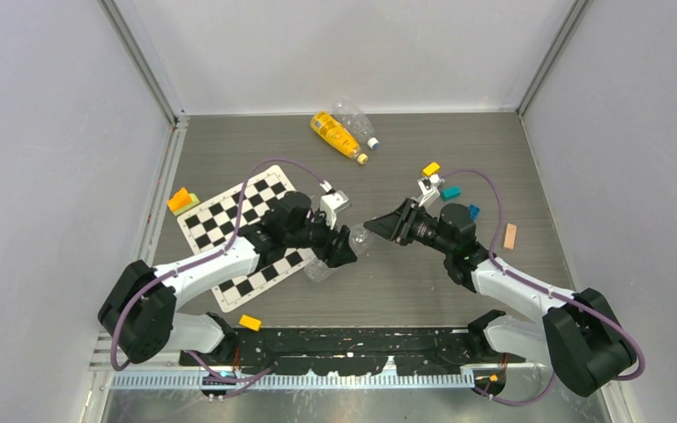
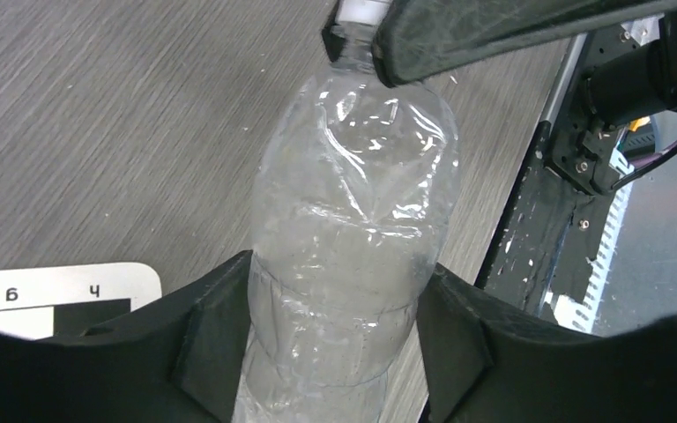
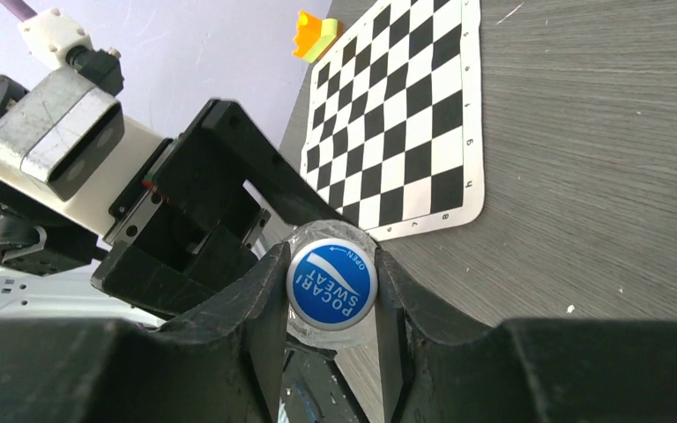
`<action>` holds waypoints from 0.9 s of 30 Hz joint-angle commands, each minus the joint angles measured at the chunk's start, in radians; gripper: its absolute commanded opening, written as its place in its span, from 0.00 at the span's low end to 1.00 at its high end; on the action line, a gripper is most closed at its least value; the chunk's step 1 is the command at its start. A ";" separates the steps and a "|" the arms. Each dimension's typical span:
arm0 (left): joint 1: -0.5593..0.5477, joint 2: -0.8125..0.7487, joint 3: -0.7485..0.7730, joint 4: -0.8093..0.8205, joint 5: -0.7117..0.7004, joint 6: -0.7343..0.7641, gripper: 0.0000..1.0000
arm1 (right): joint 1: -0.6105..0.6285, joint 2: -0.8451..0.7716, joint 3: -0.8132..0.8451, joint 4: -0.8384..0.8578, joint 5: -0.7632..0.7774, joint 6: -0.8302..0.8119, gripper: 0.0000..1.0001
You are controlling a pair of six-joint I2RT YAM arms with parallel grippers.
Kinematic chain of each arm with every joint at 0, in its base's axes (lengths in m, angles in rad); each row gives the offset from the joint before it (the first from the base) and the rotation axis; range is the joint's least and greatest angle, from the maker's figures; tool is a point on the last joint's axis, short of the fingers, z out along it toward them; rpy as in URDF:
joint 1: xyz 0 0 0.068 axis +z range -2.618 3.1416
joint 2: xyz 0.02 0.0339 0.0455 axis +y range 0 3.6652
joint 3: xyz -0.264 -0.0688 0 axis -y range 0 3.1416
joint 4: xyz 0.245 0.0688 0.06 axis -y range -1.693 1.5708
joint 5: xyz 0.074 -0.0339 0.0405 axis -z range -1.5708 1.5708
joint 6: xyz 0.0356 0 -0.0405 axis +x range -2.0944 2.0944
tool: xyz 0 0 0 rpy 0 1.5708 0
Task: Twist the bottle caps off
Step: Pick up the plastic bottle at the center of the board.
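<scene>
At the middle of the table (image 1: 405, 282), seen from above: meeting nose to nose over a clear bottle (image 1: 319, 270), with the left pincer (image 1: 342, 256) round its body and the right pincer (image 1: 368, 226) at its neck end. Well apart, by the far edge: a yellow-orange bottle (image 1: 335, 134) and a second clear bottle (image 1: 353, 115), both lying down and capped.

From the left wrist: pressing the left fingers (image 2: 216, 339) against both flanks of the crinkled body; impossible to say how firmly. Thin-walled and light, by the look of it. Likely to buckle or twist if squeezed hard. Best held on the ribbed band low down.

From the right wrist: closed tight on the blue cap (image 3: 332, 284), with one finger at each side of its rim. Small and stiff, so a sound place to grip for turning.
</scene>
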 commanded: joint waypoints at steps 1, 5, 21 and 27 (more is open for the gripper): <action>-0.003 -0.018 0.010 0.053 -0.005 -0.016 0.57 | 0.007 0.009 0.012 0.056 -0.010 0.006 0.02; -0.003 -0.043 0.003 0.043 -0.053 -0.015 0.39 | 0.007 0.012 0.019 0.023 -0.001 0.001 0.08; -0.228 -0.164 -0.097 0.043 -0.595 0.355 0.22 | 0.005 -0.151 0.095 -0.370 0.189 0.024 0.60; -0.289 -0.171 -0.125 0.100 -0.787 0.426 0.21 | 0.005 -0.141 0.120 -0.388 0.082 0.039 0.54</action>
